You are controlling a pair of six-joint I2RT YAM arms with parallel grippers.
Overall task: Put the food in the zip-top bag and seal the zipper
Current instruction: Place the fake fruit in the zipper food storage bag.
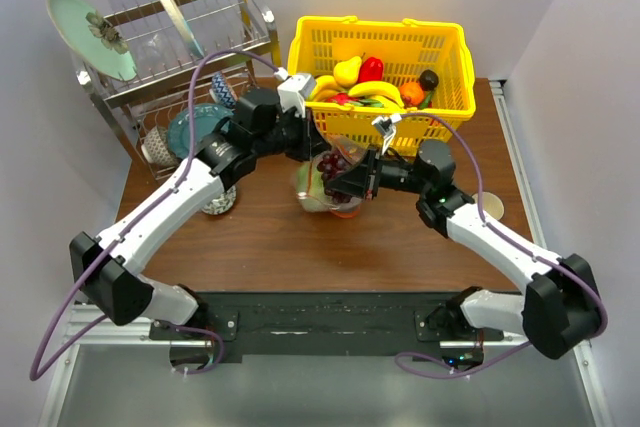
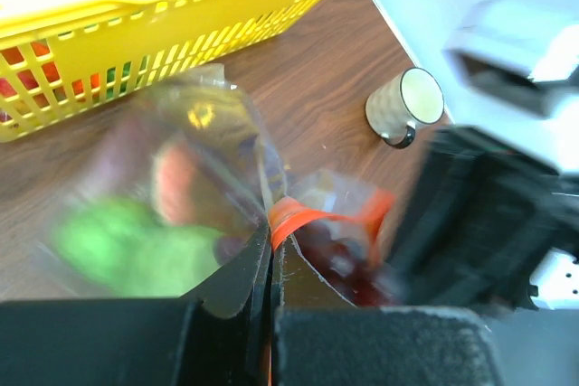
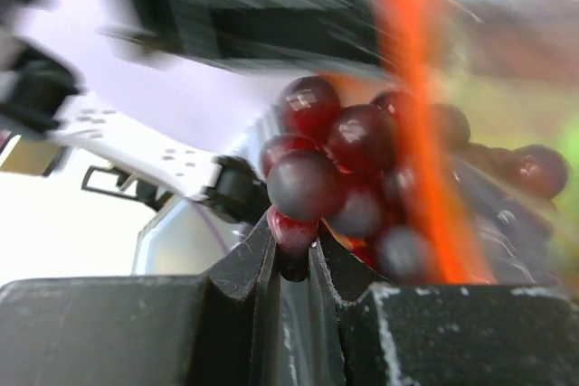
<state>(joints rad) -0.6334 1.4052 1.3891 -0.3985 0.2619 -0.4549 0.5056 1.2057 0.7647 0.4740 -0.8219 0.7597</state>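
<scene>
Plates lean in a chrome wire dish rack point(image 1: 180, 57) at the table's point(image 1: 260, 237) far left, away from the work. Next comes the white left arm point(image 1: 190, 192), reaching toward the middle. Its jaws are pinched tight on the mouth edge of the crinkly clear plastic zip-top bag point(image 2: 208, 133), right on the thin red-orange zipper strip point(image 2: 294, 216). The bag hangs from that pinch at the centre of the table, just in front of the basket, and its mouth appears to face the right arm. Inside it lie a round green piece point(image 2: 127, 241) and a blurred orange-red piece point(image 2: 176, 183).

Right of the pinch, the dark red plastic grape bunch point(image 3: 326, 160) sits at the mouth, its long axis running from the right jaws into the bag. The zipper strip crosses it, so it looks part way in. The white right arm point(image 1: 490, 237) holds it, jaws clamped on the bunch's near end, so the push inward and the release look to be that arm's job.

Behind, the yellow lattice plastic basket point(image 1: 450, 47) holds a banana, a pear and other fruit. A small pale cup point(image 1: 491, 209) stands at the right.
</scene>
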